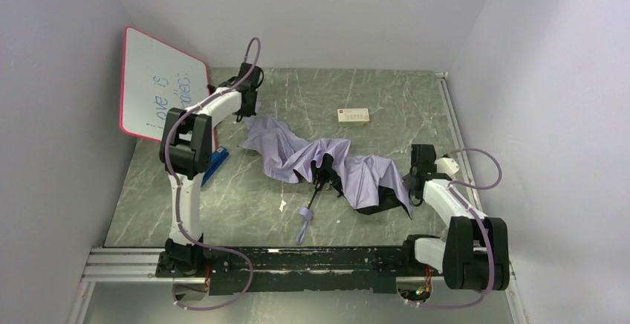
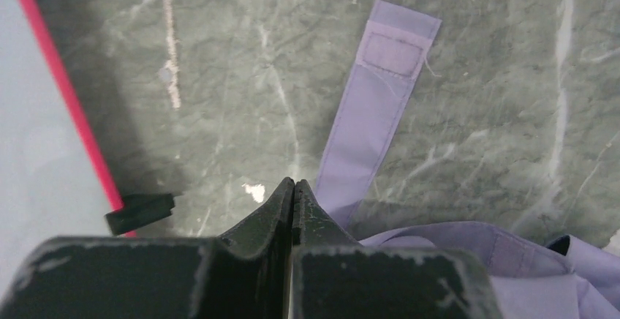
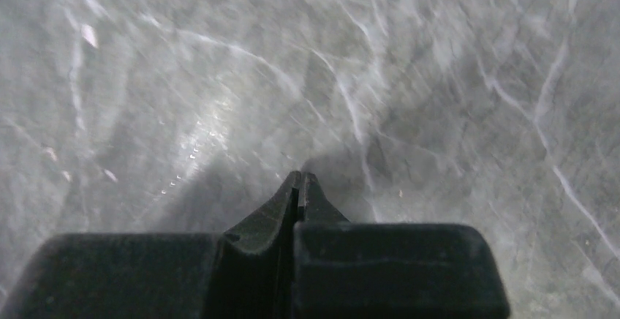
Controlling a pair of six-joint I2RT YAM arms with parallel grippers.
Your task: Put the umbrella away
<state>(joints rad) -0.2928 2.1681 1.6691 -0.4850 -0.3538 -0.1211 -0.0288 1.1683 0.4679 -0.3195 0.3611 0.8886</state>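
The umbrella [image 1: 327, 164] lies collapsed and crumpled across the middle of the table, pale lavender fabric with black ribs showing. Its black shaft runs toward the near edge and ends in a lavender wrist loop [image 1: 304, 218]. My left gripper [image 1: 250, 110] is shut and empty at the fabric's far left end. In the left wrist view its tips [image 2: 293, 182] sit just left of a lavender closure strap [image 2: 373, 114], with bunched fabric [image 2: 512, 260] at lower right. My right gripper [image 1: 421, 160] is shut and empty by the fabric's right end. Its wrist view shows its tips [image 3: 300, 176] over bare, blurred table.
A red-framed whiteboard [image 1: 160, 90] leans on the left wall, its edge [image 2: 66, 92] close to my left gripper. A blue object [image 1: 215, 166] lies below it. A small white box [image 1: 354, 116] sits at the back. Walls close in on three sides.
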